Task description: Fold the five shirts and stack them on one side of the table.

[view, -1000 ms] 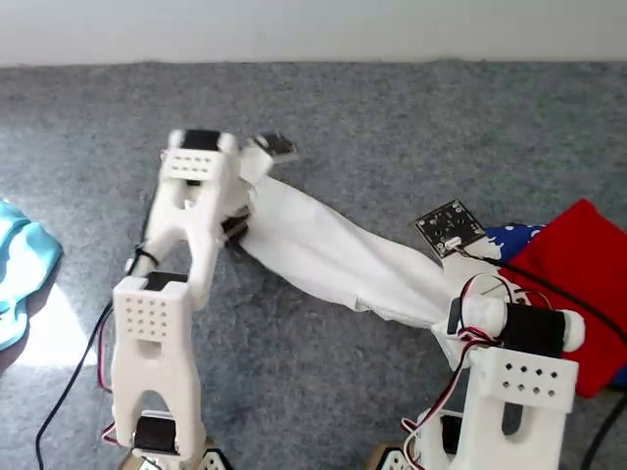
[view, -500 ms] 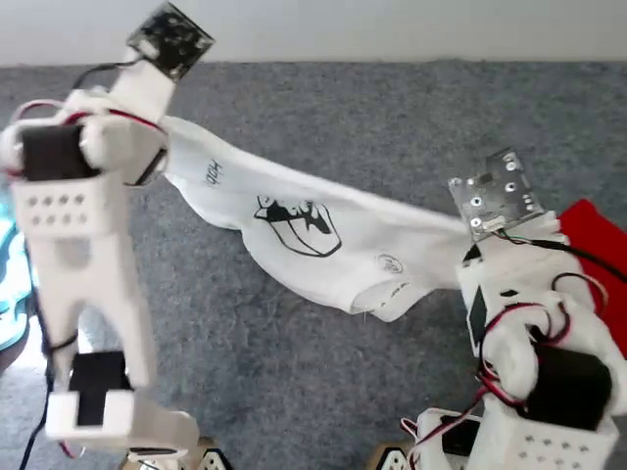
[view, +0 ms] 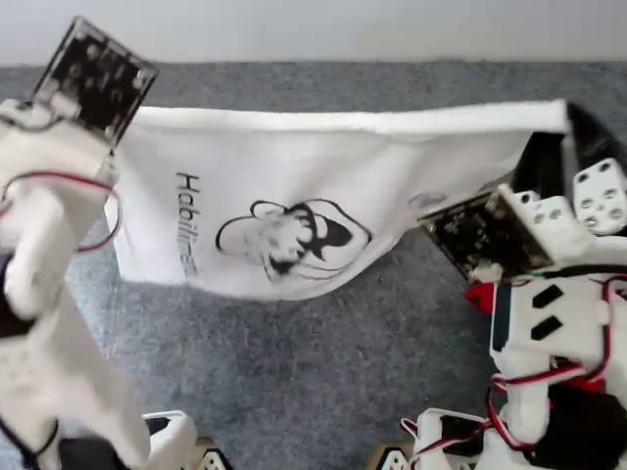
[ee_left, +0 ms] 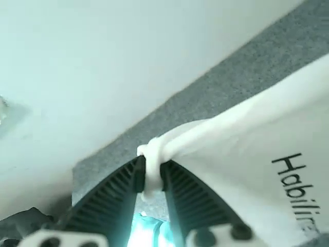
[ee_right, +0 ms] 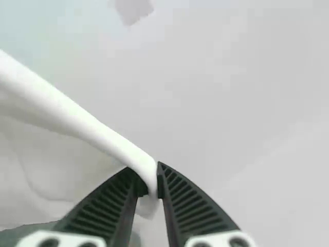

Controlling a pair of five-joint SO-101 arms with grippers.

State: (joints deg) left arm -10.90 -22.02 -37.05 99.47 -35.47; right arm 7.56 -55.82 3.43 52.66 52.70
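Grey tabletop [view: 323, 382] underneath, white shirt [view: 392, 166] with black print hangs spread wide between both arms over it, top edge taut, left claw [ee_left: 152, 175] clamped on one bunched top corner, right claw [ee_right: 148, 188] clamped on the opposite top corner.
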